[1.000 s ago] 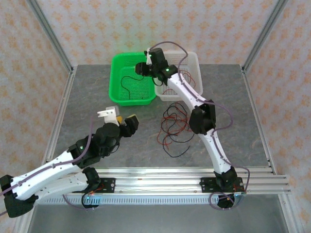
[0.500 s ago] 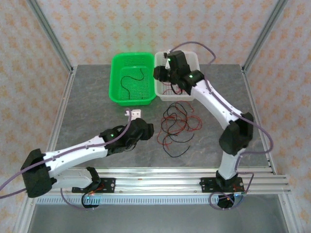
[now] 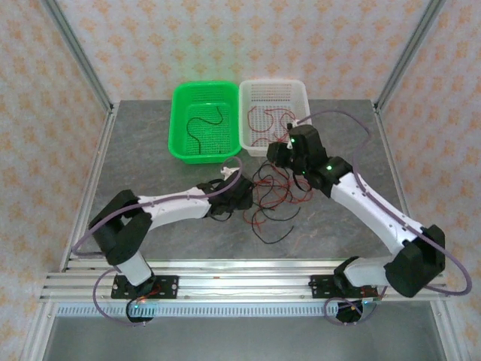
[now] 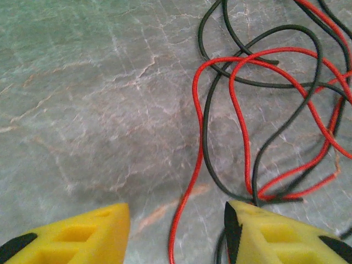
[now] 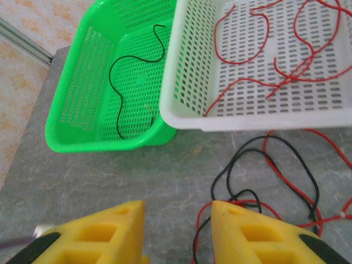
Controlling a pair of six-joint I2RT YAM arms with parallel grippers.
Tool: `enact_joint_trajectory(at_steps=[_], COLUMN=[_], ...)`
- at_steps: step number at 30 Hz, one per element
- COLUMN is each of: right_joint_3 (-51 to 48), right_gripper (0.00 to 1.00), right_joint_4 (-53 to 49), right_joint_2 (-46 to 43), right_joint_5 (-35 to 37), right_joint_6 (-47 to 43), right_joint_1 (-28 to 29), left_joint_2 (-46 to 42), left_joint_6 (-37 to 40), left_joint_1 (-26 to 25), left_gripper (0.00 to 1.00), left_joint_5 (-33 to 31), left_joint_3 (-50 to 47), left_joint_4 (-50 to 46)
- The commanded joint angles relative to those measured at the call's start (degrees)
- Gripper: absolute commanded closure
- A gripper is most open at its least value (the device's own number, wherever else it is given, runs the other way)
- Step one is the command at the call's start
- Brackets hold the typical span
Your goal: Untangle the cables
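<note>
A tangle of thin red and black cables [image 3: 274, 197] lies on the grey table in front of the baskets. My left gripper [image 3: 242, 197] sits low at the tangle's left edge. In the left wrist view it [image 4: 177, 234] is open, with one red strand [image 4: 187, 209] running between its yellow fingers [image 4: 82, 239] and untouched by them. A black strand passes by the right finger. My right gripper [image 3: 279, 154] hovers over the tangle's far edge. It [image 5: 177, 234] is open above bare table, with cable loops [image 5: 264, 176] beside its right finger.
A green basket [image 3: 175, 120] at the back holds one black cable [image 3: 199, 124]. The white basket [image 3: 301, 86] beside it holds several red cables [image 3: 270, 116]. Metal frame posts stand at the table's corners. A rail runs along the near edge.
The right arm swung from over the baskets down to the tangle's far edge. The left arm stretched right to the tangle's left edge, and its jaws narrowed.
</note>
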Motion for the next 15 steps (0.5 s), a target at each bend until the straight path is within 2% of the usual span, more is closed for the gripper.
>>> enact_joint_trajectory(at_steps=[1,5,15], right_joint_3=[-3.4,-6.1,-7.32], right_gripper=[0.64,0.64,0.64], right_joint_4=[1.33,0.44,-0.47], right_joint_2=[-3.84,-7.28,-9.98], right_joint_5=[2.87,3.37,3.95], right_joint_6=[2.34,3.36,4.4], right_joint_1=[0.01,0.01,0.0], left_joint_2=[3.23,5.85,6.19], left_joint_6=[2.49,2.95,5.94], left_joint_1=[1.22,1.58,-0.2], left_gripper=[0.53,0.59,0.58], left_joint_5=[1.71,1.98,1.54], left_joint_3=[3.31,4.31,3.78], left_joint_4=[1.85,0.87,-4.75])
